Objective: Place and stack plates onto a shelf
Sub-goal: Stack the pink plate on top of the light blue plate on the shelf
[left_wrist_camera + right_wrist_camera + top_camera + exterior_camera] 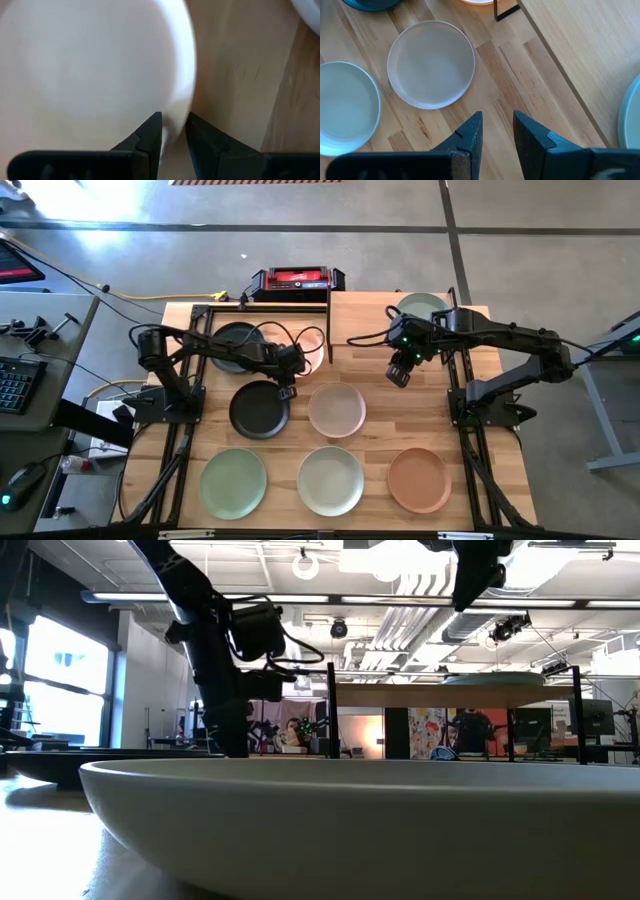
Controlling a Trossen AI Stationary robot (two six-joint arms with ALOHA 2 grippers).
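Five plates (336, 409) lie flat on the tabletop (500, 430) before the shelf (400, 330), left gripper (174, 131) open astride a cream plate's (90, 70) rim, right gripper (497, 131) slightly open, empty.

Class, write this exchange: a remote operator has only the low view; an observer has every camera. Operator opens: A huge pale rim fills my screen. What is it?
Observer: The off-white plate, middle of the front row, between a light green plate and a salmon plate.
Operator: Where is the right gripper?
Observer: The right gripper hangs open and empty over the table, beside the shelf edge.
Operator: And the left?
Observer: The left gripper is beside the black plate; its wrist camera shows a pale plate rim right ahead.
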